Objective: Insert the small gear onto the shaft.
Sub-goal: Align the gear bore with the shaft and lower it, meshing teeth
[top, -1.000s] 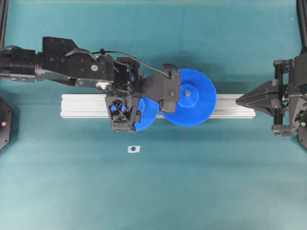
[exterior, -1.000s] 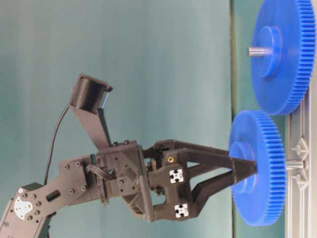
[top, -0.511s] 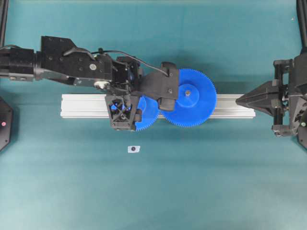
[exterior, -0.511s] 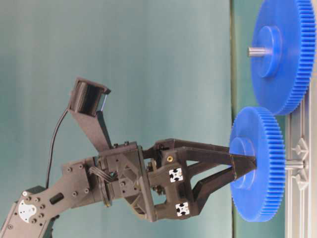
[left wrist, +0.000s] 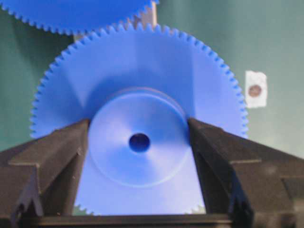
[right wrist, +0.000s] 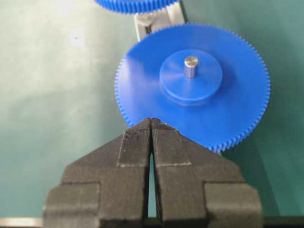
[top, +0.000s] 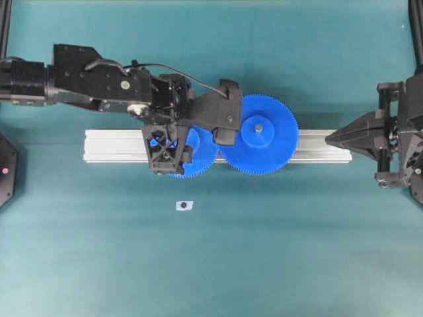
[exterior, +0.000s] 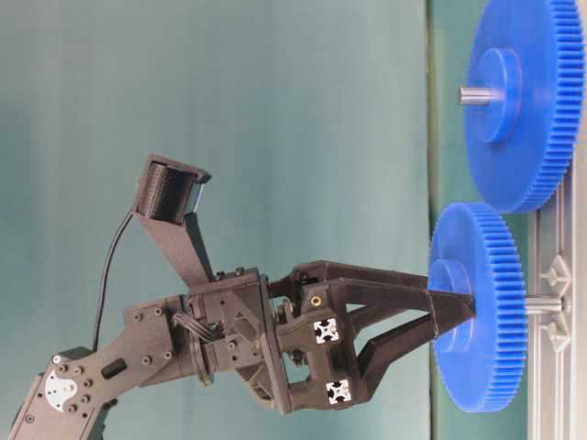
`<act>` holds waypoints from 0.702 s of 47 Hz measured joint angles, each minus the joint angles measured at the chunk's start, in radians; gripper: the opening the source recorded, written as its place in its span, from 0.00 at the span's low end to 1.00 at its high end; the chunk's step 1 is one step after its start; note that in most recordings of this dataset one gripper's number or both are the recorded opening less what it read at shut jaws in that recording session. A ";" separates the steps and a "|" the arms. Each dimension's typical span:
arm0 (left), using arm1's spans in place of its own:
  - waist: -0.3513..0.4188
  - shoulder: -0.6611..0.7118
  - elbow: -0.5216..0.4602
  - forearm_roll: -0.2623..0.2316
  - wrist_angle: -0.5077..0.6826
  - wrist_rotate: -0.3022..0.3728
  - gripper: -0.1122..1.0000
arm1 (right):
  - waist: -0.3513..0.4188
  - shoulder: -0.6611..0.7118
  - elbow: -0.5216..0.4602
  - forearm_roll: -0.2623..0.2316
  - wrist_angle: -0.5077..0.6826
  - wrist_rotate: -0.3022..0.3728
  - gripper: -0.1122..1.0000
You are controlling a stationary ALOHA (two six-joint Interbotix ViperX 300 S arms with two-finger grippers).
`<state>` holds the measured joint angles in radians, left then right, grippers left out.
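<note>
**Overhead view: gear shifts toward the rail**

Overhead view shows the left hand (top: pixel 166 146) gripping the small gear (top: pixel 198 155) by its hub, fingers spread wide around it. Since a second ago the gear has moved toward 12 o'clock, over the rail (top: pixel 317 146), likely closer to the shaft (exterior: pixel 543 303). At 3 o'clock, the right hand (top: pixel 330 139) sits pinched shut, empty. Whether the pin has entered the bore is hidden.

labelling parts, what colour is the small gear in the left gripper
Blue, small gear; clearest in the left wrist view.
</note>
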<state>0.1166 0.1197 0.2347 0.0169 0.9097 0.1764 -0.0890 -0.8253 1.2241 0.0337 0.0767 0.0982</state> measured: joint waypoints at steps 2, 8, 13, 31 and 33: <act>0.002 0.000 0.000 0.000 0.000 0.002 0.72 | 0.000 -0.002 -0.002 0.000 0.000 -0.002 0.12; 0.003 0.000 0.000 0.000 0.000 0.008 0.72 | 0.000 -0.003 0.000 0.000 -0.002 0.000 0.12; 0.003 0.000 0.000 -0.002 0.000 0.009 0.72 | 0.000 -0.003 0.000 0.002 0.000 0.000 0.12; 0.003 0.000 0.000 0.000 0.000 0.000 0.72 | 0.000 -0.005 0.000 0.002 0.000 0.000 0.12; 0.005 0.000 0.000 -0.002 0.000 0.000 0.72 | 0.000 -0.005 -0.002 0.002 -0.002 -0.002 0.12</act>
<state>0.1212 0.1197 0.2347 0.0153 0.9097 0.1764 -0.0890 -0.8299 1.2226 0.0353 0.0752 0.0966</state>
